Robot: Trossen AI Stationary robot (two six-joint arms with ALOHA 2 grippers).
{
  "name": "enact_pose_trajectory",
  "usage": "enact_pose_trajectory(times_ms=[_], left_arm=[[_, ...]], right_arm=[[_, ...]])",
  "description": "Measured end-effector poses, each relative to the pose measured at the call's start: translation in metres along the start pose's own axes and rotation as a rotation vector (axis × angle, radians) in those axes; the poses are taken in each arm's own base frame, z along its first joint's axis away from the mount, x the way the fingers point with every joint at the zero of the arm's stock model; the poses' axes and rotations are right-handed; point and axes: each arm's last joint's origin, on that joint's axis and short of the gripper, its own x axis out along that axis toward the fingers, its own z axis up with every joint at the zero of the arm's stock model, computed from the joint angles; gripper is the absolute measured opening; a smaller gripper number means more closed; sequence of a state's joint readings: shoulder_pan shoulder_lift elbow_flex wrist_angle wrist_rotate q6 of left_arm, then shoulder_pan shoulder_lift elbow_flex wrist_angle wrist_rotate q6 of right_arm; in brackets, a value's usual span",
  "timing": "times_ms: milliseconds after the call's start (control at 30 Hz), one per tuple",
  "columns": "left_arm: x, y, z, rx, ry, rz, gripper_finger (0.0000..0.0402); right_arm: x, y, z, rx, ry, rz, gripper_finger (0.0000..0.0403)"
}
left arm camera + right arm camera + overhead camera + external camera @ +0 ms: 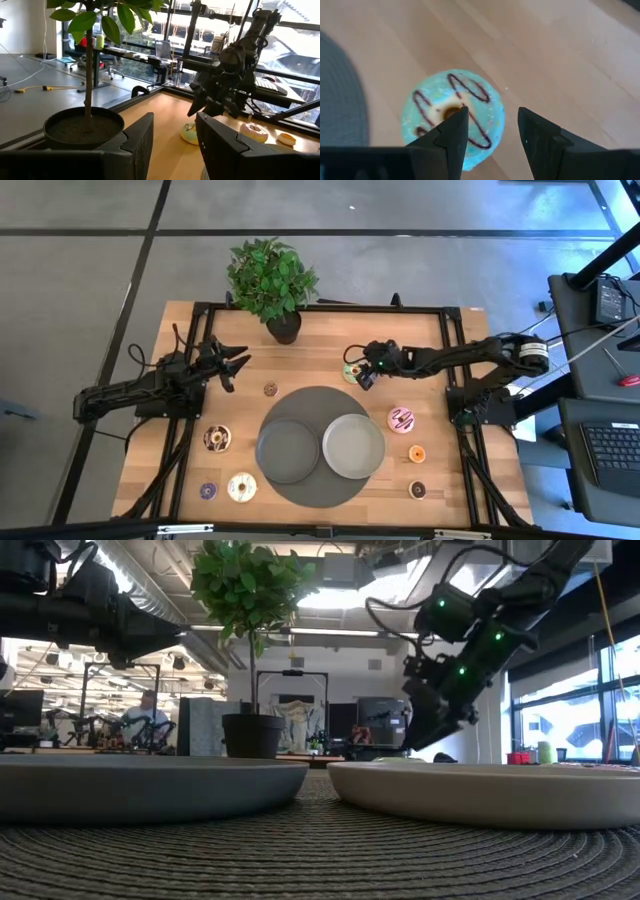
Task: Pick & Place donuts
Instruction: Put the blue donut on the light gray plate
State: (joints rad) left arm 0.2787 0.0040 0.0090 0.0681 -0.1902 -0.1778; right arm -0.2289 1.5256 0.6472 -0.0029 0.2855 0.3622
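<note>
The green iced donut (350, 373) (452, 117) with dark drizzle lies flat on the wood, right of the plant. My right gripper (364, 372) (490, 127) hovers open over it; one finger stands over its hole, the other past its rim. The pink donut (402, 419), orange mini (417, 453) and dark brown mini (417, 490) lie on the table's right. A brown mini (270, 389), the chocolate donut (217, 439), purple mini (208, 491) and cream donut (241, 487) lie on the left. My left gripper (232, 364) (175, 135) waits open at the left.
Two grey plates, one dark (288, 451) and one light (352, 446), sit on a round dark mat (320, 398) at the table's middle. A potted plant (272, 280) stands at the far edge. Bare wood lies between the plant and the mat.
</note>
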Motion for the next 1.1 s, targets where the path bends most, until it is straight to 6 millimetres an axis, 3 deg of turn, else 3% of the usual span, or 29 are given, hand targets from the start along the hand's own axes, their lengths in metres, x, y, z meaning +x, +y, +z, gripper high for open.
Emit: enact_pose_trajectory(times_ms=[433,800,933,1100], left_arm=[[0.000,0.000,-0.003,0.005,0.025,0.004,0.0143],[0.000,0.000,-0.003,0.006,0.026,0.004,0.0143],[0.000,0.000,-0.003,0.006,0.026,0.005,0.0143],[0.000,0.000,-0.003,0.006,0.026,0.006,0.0143]], right_arm=[[0.015,-0.002,-0.008,0.021,0.054,-0.028,0.0164],[0.016,-0.004,-0.008,-0.007,0.072,0.013,0.0019],[0.014,-0.003,-0.004,-0.055,0.077,0.008,0.0014],[-0.005,0.001,0.018,-0.103,0.040,0.021,0.0008]])
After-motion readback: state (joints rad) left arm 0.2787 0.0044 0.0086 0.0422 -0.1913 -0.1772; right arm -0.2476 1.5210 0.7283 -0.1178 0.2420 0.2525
